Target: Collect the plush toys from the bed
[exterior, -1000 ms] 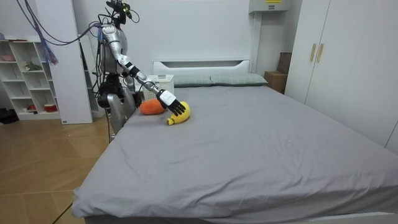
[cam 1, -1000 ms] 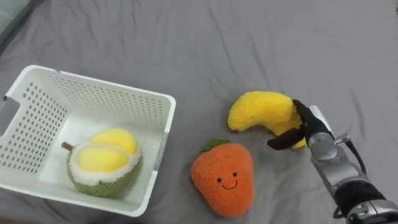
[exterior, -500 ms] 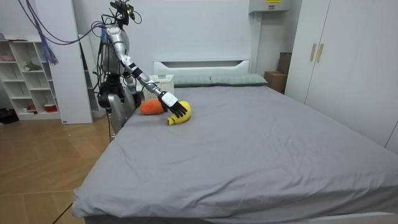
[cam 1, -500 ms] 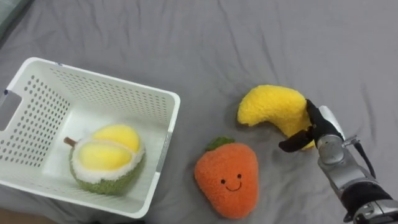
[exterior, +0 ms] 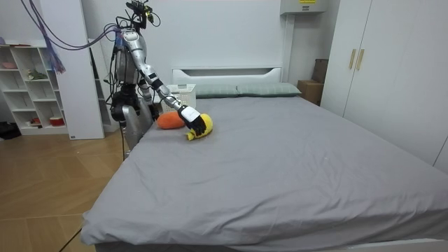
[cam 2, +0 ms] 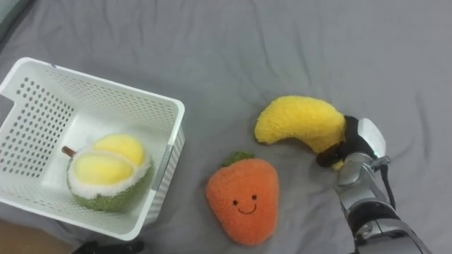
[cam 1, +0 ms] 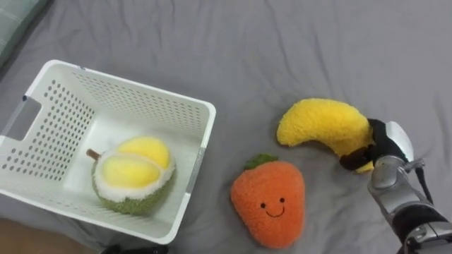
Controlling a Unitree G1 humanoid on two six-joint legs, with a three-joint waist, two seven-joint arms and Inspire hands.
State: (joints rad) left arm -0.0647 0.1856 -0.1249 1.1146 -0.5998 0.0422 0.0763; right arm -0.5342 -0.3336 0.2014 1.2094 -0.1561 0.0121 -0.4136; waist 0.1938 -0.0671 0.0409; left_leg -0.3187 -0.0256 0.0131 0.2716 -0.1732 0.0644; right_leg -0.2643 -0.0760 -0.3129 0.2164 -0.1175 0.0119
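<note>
I held my right hand (cam 1: 382, 141) curled round the right end of the plush banana (cam 1: 321, 123), which lay on the bed (cam 1: 282, 42) beside the orange toy (cam 1: 268, 202). I judged this the grasping step. The next move called for lifting the banana across to the basket (cam 1: 205, 118), where a durian toy (cam 1: 131, 173) sat.

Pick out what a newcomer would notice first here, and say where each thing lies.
The robot's right hand is closing on one end of the yellow plush banana on the grey bed. Beside it lies a smiling orange plush fruit; left of that, a white perforated plastic basket holds a yellow-green plush durian half.
</note>
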